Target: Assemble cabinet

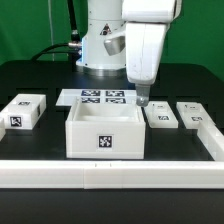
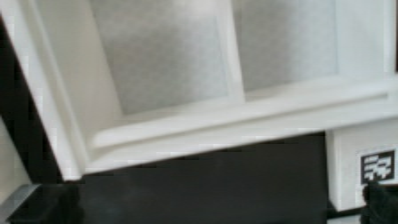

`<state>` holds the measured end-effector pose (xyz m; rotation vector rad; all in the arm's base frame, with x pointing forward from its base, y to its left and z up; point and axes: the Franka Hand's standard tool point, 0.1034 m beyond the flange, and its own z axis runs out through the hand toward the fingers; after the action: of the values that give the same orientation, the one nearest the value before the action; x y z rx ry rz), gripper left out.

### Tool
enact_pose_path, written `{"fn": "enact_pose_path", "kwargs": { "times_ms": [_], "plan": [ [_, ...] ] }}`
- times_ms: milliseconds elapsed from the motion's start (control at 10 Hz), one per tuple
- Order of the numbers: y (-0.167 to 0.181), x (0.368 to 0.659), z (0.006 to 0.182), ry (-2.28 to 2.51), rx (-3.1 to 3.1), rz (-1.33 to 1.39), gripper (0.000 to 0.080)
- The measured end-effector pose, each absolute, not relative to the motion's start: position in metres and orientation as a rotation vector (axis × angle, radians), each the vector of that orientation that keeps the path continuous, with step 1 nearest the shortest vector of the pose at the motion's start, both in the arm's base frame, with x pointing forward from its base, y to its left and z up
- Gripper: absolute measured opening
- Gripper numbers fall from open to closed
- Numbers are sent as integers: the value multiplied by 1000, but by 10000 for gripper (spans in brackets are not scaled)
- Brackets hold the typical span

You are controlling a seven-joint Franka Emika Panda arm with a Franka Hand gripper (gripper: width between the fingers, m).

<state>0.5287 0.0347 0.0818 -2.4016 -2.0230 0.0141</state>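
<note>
The cabinet (image 1: 104,130) is a large white open-topped box with a tag on its front, standing in the middle of the black table. My gripper (image 1: 141,100) hangs just beyond the box's back corner on the exterior view's right, low over the table. In the wrist view the cabinet (image 2: 178,80) fills most of the frame, with a dividing wall showing inside it. My gripper (image 2: 205,210) is open and empty over bare black table, with its dark fingers (image 2: 39,205) at the frame's corners.
The marker board (image 1: 100,97) lies behind the cabinet. One small white tagged block (image 1: 22,112) sits at the exterior view's left; two more, one (image 1: 160,116) and another (image 1: 192,113), sit at its right, one showing in the wrist view (image 2: 368,165). A long white rail (image 1: 110,172) runs along the front.
</note>
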Motion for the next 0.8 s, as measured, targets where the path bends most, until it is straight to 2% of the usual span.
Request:
{"fn": "enact_pose_path", "kwargs": {
  "times_ms": [500,800],
  "plan": [
    [30,524,78,-2042,-2378,24,798],
    [25,498,71,-2106,-2335,-5,798]
  ]
}}
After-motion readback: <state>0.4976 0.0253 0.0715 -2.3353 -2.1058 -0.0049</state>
